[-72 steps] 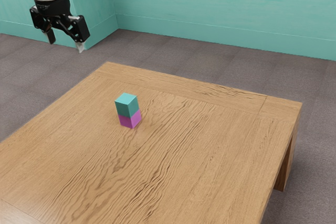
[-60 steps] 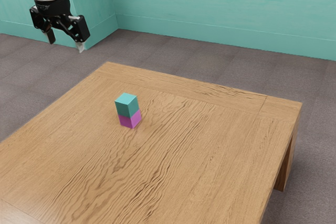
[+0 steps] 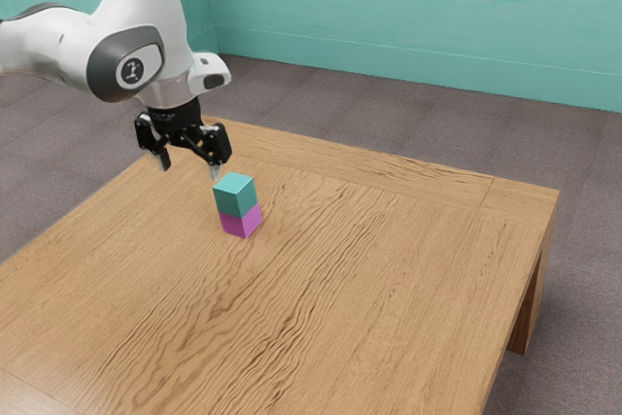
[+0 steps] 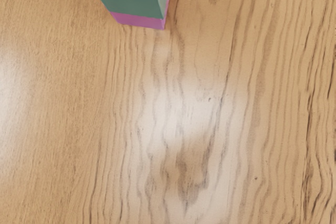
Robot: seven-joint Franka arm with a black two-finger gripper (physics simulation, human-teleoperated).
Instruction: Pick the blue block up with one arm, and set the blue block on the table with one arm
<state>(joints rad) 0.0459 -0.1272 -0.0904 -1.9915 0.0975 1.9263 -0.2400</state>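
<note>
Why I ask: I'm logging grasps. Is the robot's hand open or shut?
Open. In the exterior view, the two fingers of the hand stand well apart, and neither block is between them.

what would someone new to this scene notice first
Probably the two-block stack on the wooden table: a blue-green block sitting on a magenta block, bright against the brown grain. Next, the black gripper, open and empty at the end of the white arm, hanging to the stack's left in the exterior view.
</note>
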